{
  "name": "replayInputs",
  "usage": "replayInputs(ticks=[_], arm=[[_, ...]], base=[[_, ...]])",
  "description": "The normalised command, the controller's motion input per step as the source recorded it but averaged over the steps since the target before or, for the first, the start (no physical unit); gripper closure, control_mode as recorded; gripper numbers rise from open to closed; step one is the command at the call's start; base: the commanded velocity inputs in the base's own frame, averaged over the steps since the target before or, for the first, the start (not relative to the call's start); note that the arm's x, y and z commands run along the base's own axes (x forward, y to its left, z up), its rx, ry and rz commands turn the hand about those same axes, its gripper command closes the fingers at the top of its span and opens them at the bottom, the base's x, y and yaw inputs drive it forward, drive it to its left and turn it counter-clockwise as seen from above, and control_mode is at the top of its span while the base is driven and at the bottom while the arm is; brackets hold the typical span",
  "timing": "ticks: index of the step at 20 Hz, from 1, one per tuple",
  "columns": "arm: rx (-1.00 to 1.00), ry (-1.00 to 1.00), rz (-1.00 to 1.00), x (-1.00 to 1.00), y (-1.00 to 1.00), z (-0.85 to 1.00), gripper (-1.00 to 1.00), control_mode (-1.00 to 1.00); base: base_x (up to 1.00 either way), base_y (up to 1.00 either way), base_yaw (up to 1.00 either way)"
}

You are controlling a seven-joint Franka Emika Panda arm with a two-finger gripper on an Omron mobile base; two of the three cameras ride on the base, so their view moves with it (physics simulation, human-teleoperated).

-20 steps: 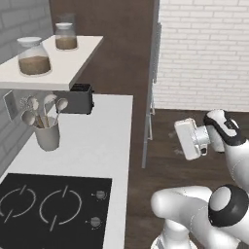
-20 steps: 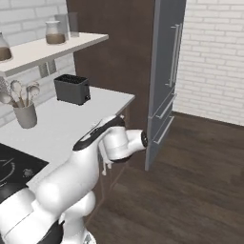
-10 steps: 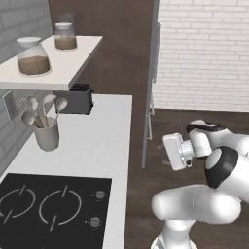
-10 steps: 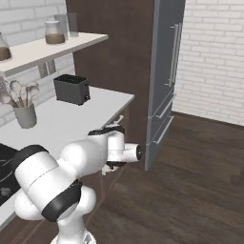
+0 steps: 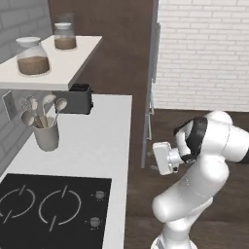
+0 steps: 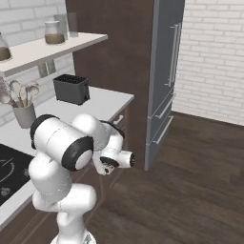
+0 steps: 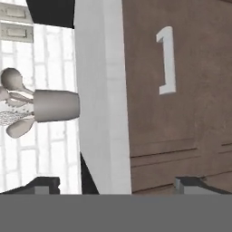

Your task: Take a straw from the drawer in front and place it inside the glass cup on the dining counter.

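My gripper (image 7: 120,183) is open with nothing between its dark fingertips (image 7: 195,183). In the hand view it faces the dark-brown drawer (image 7: 181,113) front under the white counter's edge (image 7: 102,90). The drawer is shut, and its pale handle (image 7: 167,61) sits above and between my fingers. From the left base view the gripper (image 5: 158,158) hangs just off the counter's side, below the top. In the right base view the gripper (image 6: 105,167) sits close to the cabinet fronts. The straw, the glass cup and the dining counter are out of view.
On the counter stand a grey utensil holder (image 5: 46,136) with spoons, a black toaster (image 5: 78,98) and a black cooktop (image 5: 48,209). A shelf (image 5: 53,68) above carries two jars. A tall grey fridge (image 6: 164,81) stands beyond the counter's end, over dark wood floor (image 6: 190,190).
The arm's elbow has risen. The hand has dropped and swung left, from out over the floor to close against the cabinet front. The jaws stay open.
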Motion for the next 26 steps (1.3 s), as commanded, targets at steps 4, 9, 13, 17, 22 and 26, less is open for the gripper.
replayInputs(ticks=[4, 9, 13, 17, 22, 26], arm=[[0.01, -0.10, 0.08, 0.37, 0.13, -0.43, -1.00, -1.00], [0.00, -0.13, 0.11, 0.33, 0.17, -0.32, -1.00, -1.00], [0.00, -0.11, 0.10, 0.37, 0.22, -0.23, -1.00, -1.00], [0.01, -0.07, 0.05, 0.43, 0.24, -0.17, -1.00, -1.00], [0.01, -0.03, 0.03, 0.41, 0.27, -0.23, -1.00, -1.00], [0.00, -0.01, 0.02, 0.29, 0.24, -0.31, -1.00, -1.00]], base=[[0.00, 0.00, 0.00], [0.00, 0.00, 0.00], [0.00, 0.00, 0.00], [0.00, 0.00, 0.00], [0.00, 0.00, 0.00], [0.00, 0.00, 0.00]])
